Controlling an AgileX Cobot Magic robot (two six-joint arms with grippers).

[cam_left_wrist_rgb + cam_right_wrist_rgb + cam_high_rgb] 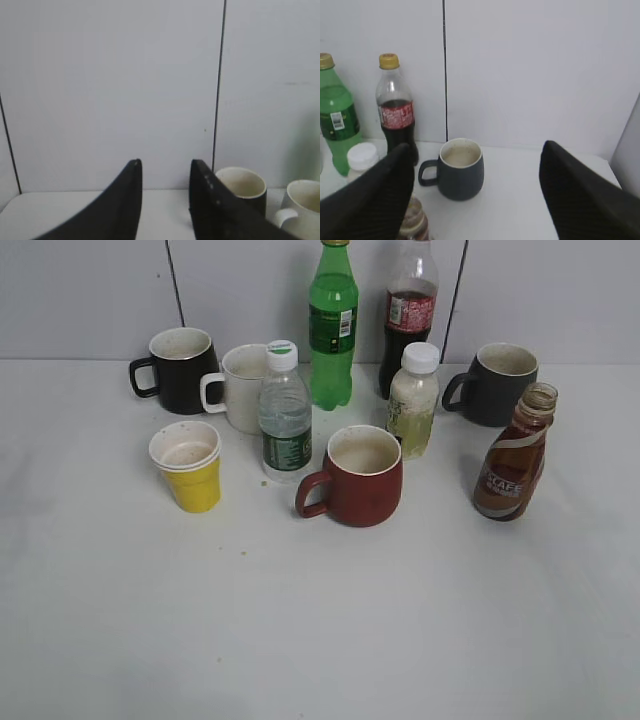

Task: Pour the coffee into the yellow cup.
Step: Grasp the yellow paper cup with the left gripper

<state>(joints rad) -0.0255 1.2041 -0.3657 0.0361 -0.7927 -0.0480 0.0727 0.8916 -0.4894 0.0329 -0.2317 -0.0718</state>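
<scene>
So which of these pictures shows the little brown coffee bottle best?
The exterior view: the whole coffee bottle stands there, label and open neck plain. The right wrist view catches only its neck at the bottom edge. The left wrist view misses it.

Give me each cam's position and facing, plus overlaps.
Exterior: raised in front, slanting down at the table; no robot parts.
Left wrist: low, facing the back wall; open left gripper; shares the black mug with exterior.
Right wrist: low, facing the back wall; open right gripper short of the coffee bottle; shares the grey mug.
</scene>
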